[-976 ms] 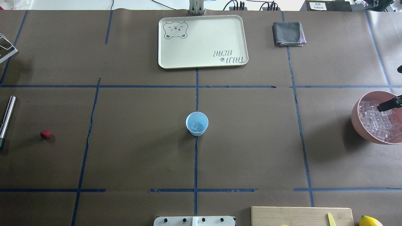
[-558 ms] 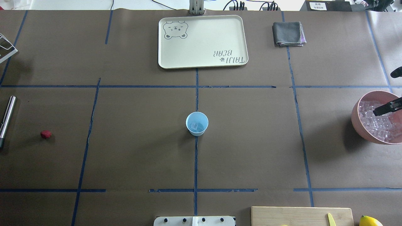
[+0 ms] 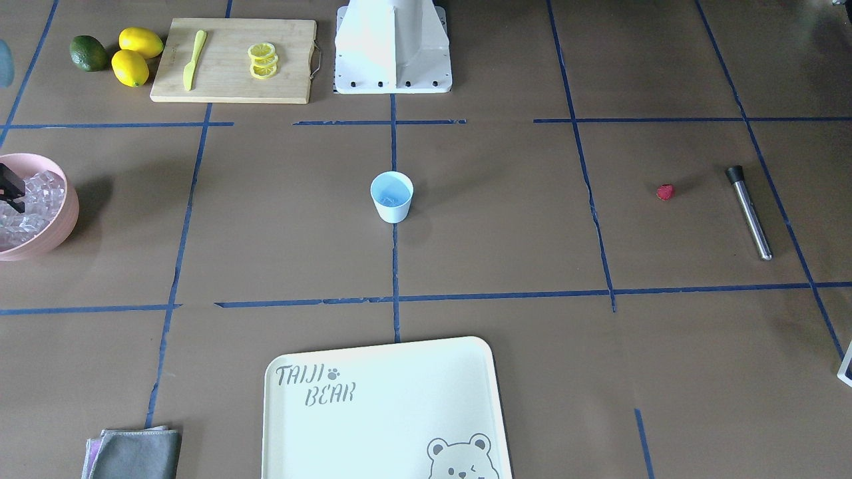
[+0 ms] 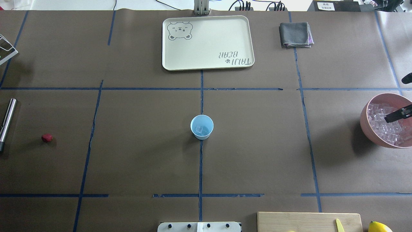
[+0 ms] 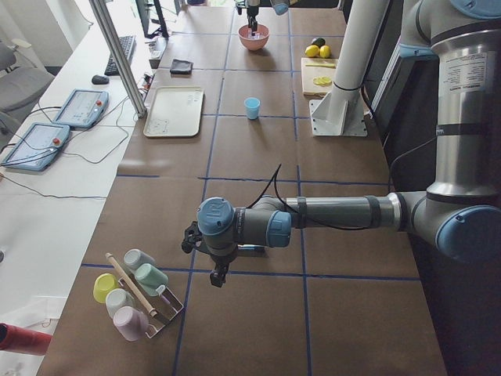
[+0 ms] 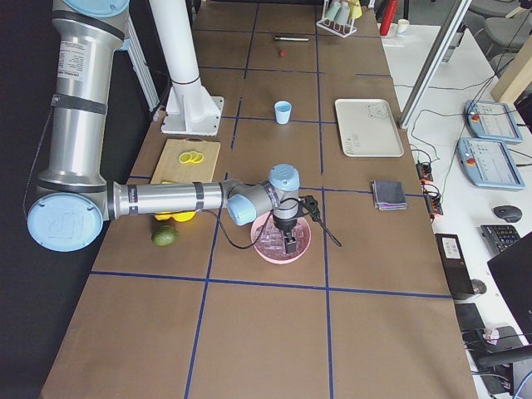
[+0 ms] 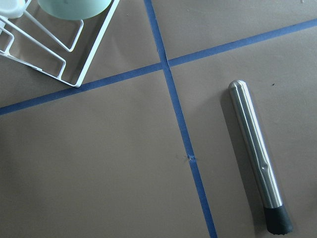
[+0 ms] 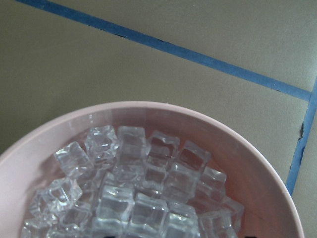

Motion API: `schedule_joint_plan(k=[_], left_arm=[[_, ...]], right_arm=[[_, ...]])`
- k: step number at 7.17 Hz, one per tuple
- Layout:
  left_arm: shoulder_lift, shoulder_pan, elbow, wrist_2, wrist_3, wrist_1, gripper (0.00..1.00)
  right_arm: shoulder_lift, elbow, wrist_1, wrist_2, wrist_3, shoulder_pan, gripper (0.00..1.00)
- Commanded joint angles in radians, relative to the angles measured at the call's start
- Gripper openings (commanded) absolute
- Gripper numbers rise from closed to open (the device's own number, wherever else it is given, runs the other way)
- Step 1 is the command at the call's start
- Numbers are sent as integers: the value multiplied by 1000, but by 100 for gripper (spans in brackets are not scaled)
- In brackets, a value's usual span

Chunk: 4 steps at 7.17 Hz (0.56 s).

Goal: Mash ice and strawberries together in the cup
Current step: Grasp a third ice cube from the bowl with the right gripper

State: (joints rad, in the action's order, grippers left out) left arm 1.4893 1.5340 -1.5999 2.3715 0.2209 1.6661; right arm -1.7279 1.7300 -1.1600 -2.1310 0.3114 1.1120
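Overhead, the small light-blue tapered cup [image 4: 201,127] stands mid-table with a few clear glassy ice cubes [image 4: 200,129] inside. The tiny red strawberry [image 4: 47,138] lies well apart at its nine o'clock. At three o'clock the right gripper [image 6: 289,245] points down into the big pink bowl [image 4: 363,125] of ice. The left gripper [image 5: 214,278] hangs above the table. The left pincer is wide open, the right mostly open.

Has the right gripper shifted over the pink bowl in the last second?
Yes. In the overhead view the right gripper has drifted toward the picture's bottom edge, judged against the rim of the pink bowl, which stayed put.
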Motion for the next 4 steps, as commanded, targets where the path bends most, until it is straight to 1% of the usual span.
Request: schedule_joint_plan(k=[1, 2, 3, 4], left_arm=[[0, 0, 0, 0, 0, 0, 100], [-1, 0, 2, 0, 0, 0, 100], [-1, 0, 2, 0, 0, 0, 100], [-1, 0, 2, 0, 0, 0, 100]], right_arm=[[-1, 2, -1, -3, -2, -1, 33], [1, 5, -3, -6, -2, 0, 13], [1, 5, -3, -9, -2, 0, 5], [-1, 8, -3, -9, -2, 2, 5]])
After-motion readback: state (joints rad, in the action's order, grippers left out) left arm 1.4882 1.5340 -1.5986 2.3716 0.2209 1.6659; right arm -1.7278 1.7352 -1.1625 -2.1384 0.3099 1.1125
